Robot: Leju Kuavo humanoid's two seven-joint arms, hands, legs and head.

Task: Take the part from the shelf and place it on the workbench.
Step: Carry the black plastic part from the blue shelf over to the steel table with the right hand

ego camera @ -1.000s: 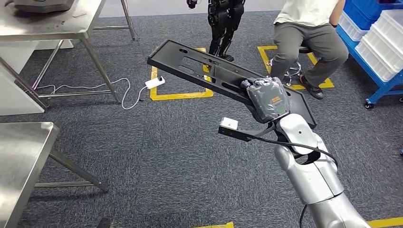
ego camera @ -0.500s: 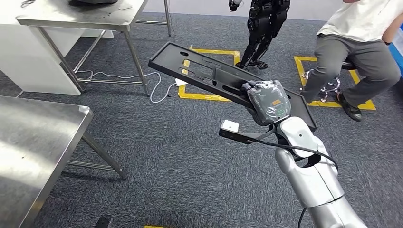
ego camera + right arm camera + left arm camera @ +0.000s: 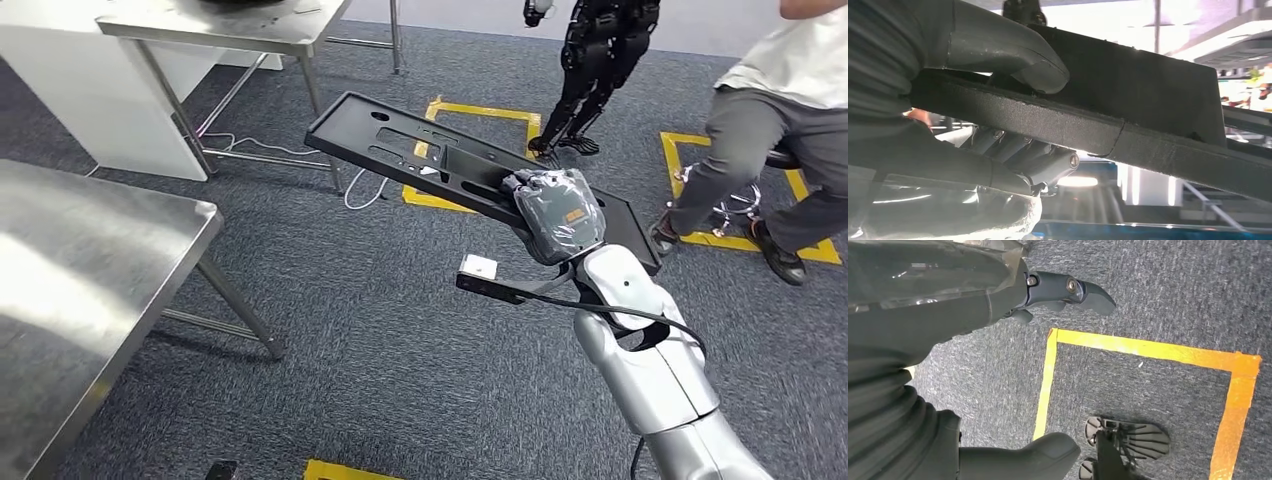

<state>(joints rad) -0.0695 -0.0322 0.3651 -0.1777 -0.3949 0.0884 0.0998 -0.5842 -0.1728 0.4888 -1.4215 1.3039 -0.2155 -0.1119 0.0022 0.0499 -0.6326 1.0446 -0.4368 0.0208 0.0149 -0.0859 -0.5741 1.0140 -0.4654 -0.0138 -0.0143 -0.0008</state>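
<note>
Part (image 3: 420,150): from the head view, a long flat black panel with raised edges and cut-out slots, carried in the air over the grey carpet, tilted, its far end reaching toward a steel desk (image 3: 90,270) at the left. The right robot hand (image 3: 553,212), under a clear wrap, clamps the panel near its nearer end. In the left wrist view, the left robot hand (image 3: 938,340) hangs above the floor's yellow tape (image 3: 1148,350), thumb and fingers apart, holding nothing. In the right wrist view, the thumb (image 3: 1008,55) presses one face of the panel's edge (image 3: 1088,132) and the fingers (image 3: 1023,155) the other.
</note>
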